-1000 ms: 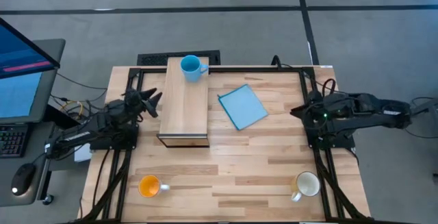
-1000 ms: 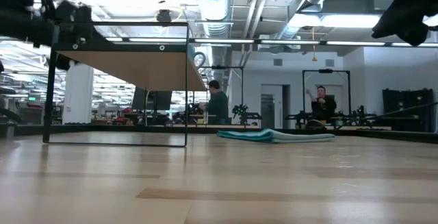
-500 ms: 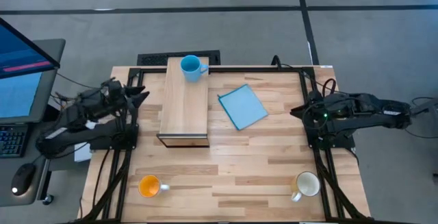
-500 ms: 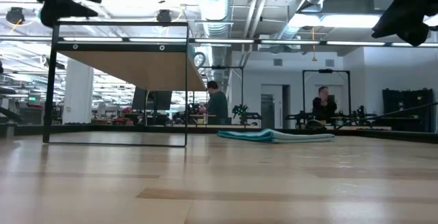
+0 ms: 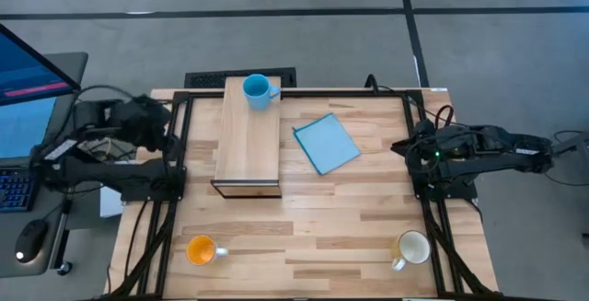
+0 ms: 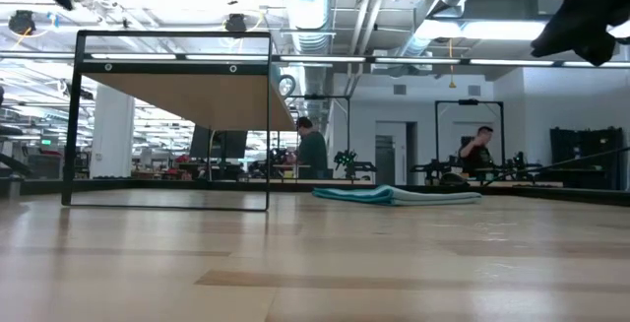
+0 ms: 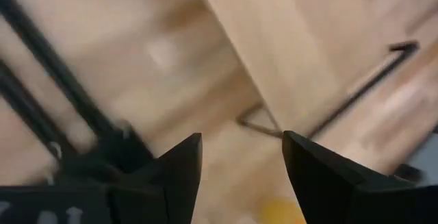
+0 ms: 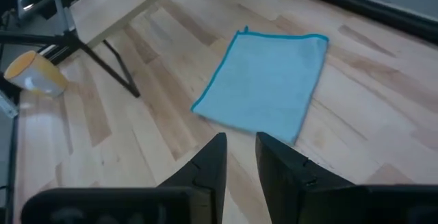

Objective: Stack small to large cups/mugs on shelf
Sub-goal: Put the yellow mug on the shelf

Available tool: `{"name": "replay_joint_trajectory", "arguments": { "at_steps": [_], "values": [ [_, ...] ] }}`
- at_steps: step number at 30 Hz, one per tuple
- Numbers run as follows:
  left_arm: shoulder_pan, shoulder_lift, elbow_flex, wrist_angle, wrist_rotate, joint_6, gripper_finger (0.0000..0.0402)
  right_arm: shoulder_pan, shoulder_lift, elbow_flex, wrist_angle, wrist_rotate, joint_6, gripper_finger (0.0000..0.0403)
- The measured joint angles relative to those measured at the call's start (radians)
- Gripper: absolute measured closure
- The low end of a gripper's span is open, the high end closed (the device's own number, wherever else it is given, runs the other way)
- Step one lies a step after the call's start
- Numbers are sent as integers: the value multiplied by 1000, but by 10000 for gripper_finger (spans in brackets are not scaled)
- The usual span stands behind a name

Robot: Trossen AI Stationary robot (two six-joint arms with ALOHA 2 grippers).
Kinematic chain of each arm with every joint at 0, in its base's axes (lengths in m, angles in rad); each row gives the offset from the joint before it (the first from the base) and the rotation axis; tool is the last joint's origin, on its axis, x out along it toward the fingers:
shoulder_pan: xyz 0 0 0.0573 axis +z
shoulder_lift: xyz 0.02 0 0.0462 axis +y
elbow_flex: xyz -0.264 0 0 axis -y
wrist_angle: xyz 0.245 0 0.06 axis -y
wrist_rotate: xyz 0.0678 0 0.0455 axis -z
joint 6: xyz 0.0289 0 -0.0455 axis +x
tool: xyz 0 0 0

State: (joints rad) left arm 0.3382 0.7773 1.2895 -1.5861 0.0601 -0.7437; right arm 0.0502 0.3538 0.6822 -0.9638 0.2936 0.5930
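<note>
The small light-blue mug [image 5: 259, 90] stands upright on the far end of the light-wood shelf [image 5: 248, 140]. The orange mug [image 5: 201, 249] stands on the table at the near left, and the cream-white mug [image 5: 412, 247] at the near right. My left gripper [image 5: 156, 121] is open and empty, raised beyond the table's left edge, left of the shelf; its wrist view [image 7: 243, 162] looks down on the shelf [image 7: 301, 46]. My right gripper [image 5: 400, 149] is part open and empty, raised at the table's right side.
A flat blue cloth [image 5: 326, 143] lies on the table between the shelf and my right gripper; it also shows in the right wrist view [image 8: 267, 83]. The shelf stands on thin black legs [image 6: 167, 204]. Bare table lies between the two near mugs. People show in the room behind.
My left gripper has drawn back from the shelf's left side toward the table's left edge and has risen. The mugs, the shelf and the cloth have stayed where they were.
</note>
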Motion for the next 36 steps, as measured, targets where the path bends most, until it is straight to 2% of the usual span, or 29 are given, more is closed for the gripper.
{"name": "replay_joint_trajectory", "arguments": {
  "at_steps": [3,5,8,10,17,21,24,30,36],
  "values": [
    [-25,37,13,77,130,-42,207,0,0,0,0,22,-24,301],
    [-56,70,28,95,164,-53,207,0,0,0,0,24,-26,301],
    [-141,108,19,-2,179,-132,207,0,0,0,0,29,-36,301],
    [-219,121,-4,33,192,-165,207,0,0,0,0,30,-48,301],
    [-550,203,-5,18,174,-281,207,0,0,0,1,30,-71,301],
    [-725,259,-5,14,134,-406,207,0,0,1,1,34,-80,301],
    [-812,319,-5,17,89,-506,207,0,0,1,3,56,-80,301],
    [-960,422,-5,53,84,-701,207,0,0,1,10,56,-80,301],
    [-1082,545,-5,108,82,-797,207,0,0,0,10,54,-79,301]
  ]
}}
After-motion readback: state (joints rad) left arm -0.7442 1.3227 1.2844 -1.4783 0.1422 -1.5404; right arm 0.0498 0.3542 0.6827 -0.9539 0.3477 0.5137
